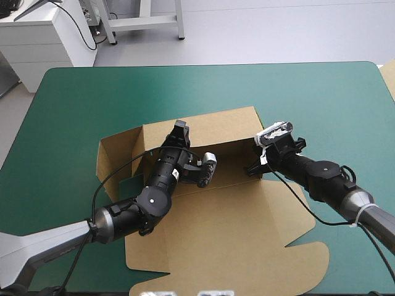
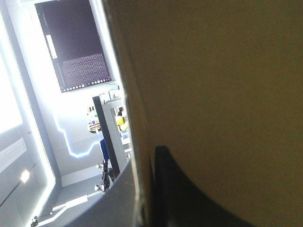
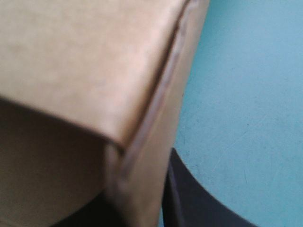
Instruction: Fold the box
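Observation:
The brown box lies mid-table with its back wall and left wall raised and its lid flat toward the near edge. My left gripper reaches into the tray up to the back wall. In the left wrist view, board fills the space ahead and its edge runs between the black fingers, which are shut on it. My right gripper is at the back wall's right corner. There one finger is outside over the cover, the other inside, and the wall is pinched between them.
Bare teal-green cover surrounds the box on the far, left and right sides. The lid's scalloped flaps reach close to the near right edge. A pale beige edge shows at the table's far right corner.

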Tool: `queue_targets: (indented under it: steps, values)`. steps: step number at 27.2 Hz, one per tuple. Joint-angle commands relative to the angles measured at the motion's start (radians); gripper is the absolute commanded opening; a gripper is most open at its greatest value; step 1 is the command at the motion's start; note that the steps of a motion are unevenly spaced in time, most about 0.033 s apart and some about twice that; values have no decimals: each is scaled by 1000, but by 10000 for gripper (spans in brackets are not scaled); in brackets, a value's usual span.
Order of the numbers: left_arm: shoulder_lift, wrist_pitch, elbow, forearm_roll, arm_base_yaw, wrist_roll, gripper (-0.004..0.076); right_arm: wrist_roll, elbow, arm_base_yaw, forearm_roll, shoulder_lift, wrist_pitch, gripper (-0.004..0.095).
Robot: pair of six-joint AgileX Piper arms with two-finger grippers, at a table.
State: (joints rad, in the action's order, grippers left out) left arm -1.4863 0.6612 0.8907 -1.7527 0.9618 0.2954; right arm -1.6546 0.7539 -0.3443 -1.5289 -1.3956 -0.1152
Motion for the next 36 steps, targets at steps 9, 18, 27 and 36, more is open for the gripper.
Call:
queue_targets:
  steps: [9,18,27,36]
  values:
    - [19,43,11,-35,11,50,469,-8,173,-4,-3,-8,115,-21]
    - [19,244,11,-16,166,182,463,-1,317,-4,-5,-156,123,-21]
    - [19,222,53,206,259,158,358,-1,377,30,-1,-251,96,-21]
    - [19,83,344,735,159,-318,16,3,377,39,-1,-251,63,-21]
